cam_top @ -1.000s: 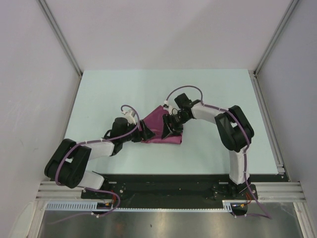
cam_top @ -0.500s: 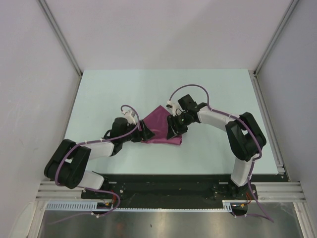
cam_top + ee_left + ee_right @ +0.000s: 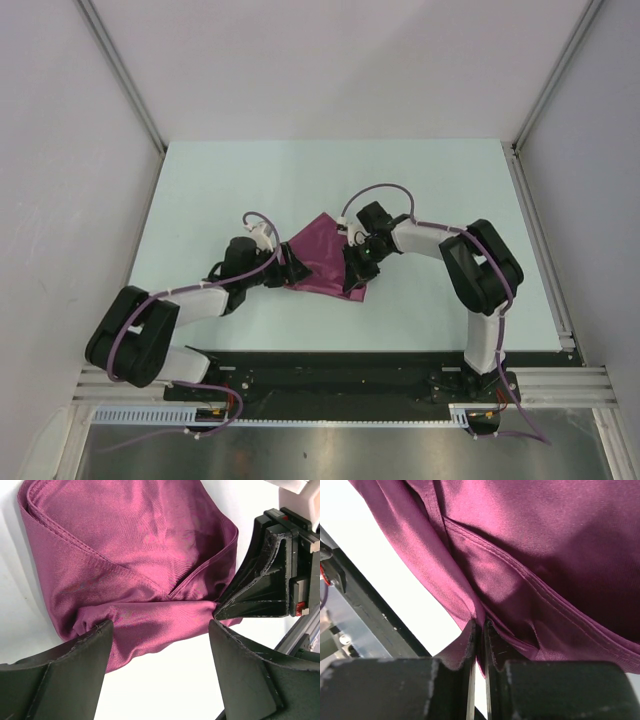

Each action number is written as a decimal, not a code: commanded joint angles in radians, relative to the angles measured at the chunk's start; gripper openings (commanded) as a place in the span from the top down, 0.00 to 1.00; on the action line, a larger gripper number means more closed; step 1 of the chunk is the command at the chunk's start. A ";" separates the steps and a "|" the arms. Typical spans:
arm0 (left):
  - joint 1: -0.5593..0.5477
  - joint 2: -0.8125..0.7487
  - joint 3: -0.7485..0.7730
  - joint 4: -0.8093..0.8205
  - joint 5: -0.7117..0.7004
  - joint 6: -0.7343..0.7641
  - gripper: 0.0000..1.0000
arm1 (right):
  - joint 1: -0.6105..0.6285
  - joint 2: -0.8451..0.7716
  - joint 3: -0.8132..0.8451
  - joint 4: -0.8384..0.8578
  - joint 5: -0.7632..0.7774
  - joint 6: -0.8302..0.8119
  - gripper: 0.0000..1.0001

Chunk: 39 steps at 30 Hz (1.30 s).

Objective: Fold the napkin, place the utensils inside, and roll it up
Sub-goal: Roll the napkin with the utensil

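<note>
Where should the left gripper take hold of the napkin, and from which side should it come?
Probably the thick folded band along the edge of the napkin that faces the left gripper, away from the end that the right gripper pinches shut. Come straight ahead, low over the table: the band lies flat there, bunched thick, between its open jaws.

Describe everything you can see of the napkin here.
The napkin is plain plum-purple cloth with a slight sheen and stitched hems, folded into overlapping layers, roughly triangular, lying on the pale table. The right hand is shut on a bunched fold at one edge; the open left hand straddles that edge.
</note>
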 commanded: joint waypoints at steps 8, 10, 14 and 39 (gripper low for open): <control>0.015 -0.088 0.025 -0.224 -0.174 0.124 0.13 | -0.021 0.072 0.019 -0.058 0.005 -0.004 0.92; 0.013 -0.090 0.033 -0.247 -0.188 0.135 0.13 | -0.021 0.078 0.021 -0.061 0.007 -0.004 0.93; 0.013 -0.080 0.039 -0.293 -0.217 0.141 0.15 | -0.021 0.081 0.027 -0.070 0.007 -0.004 0.93; 0.032 -0.028 -0.022 -0.131 -0.151 0.029 0.18 | -0.018 0.098 0.058 -0.102 0.001 -0.024 0.93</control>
